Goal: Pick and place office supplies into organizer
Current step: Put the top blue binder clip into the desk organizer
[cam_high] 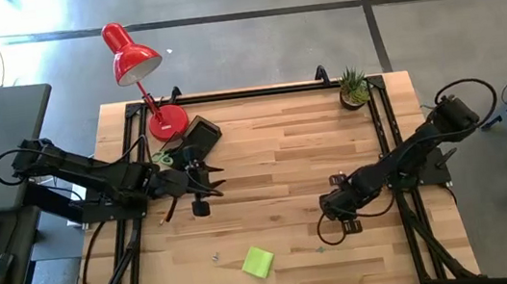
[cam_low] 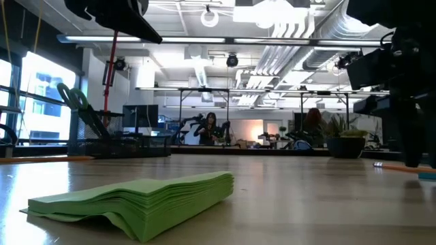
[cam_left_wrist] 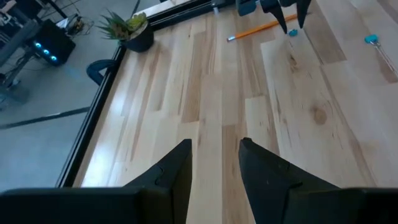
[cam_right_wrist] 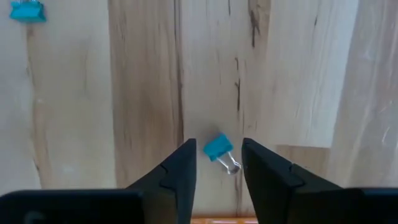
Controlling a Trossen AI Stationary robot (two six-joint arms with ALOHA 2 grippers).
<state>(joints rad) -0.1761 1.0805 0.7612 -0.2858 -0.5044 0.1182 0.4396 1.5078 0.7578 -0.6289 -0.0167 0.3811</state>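
The flat lime-green sticky-note pad (cam_high: 258,262) lies at six o'clock on the table. A small teal binder clip (cam_right_wrist: 219,149) rests on the wood, another (cam_right_wrist: 27,10) apart from it. The black rectangular organizer tray (cam_high: 202,132) sits at eleven o'clock.

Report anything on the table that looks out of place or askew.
The lime-green sticky-note pad lies skewed near the table's front edge, its top sheets curling unevenly in the low view. A blue binder clip lies loose on the wood between the right tool's open fingers, another farther off. Nothing looks spilled or broken.
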